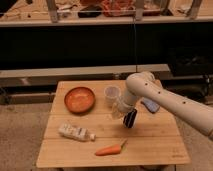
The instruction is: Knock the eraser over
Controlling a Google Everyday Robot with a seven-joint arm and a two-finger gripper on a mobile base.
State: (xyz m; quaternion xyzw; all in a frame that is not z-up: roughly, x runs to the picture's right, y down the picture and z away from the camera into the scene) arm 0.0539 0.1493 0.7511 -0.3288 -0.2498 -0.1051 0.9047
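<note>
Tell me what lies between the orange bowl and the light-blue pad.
Camera view: the translucent cup, then the arm, its gripper down at the eraser.

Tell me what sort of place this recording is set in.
Probably a lab or workshop: a small wooden table on bare floor, a cluttered workbench behind. The gripper hangs over the table beside the eraser.

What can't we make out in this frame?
- Camera view: the hand hangs mid-table beside the cup. Its dark end merges with the eraser, so whether they touch, and whether the eraser stands upright, cannot be told.
- Light-blue pad: its left part is hidden behind the arm.
- Bottle: its label is too small to read.
- Robot base: cut off by the right edge.
</note>
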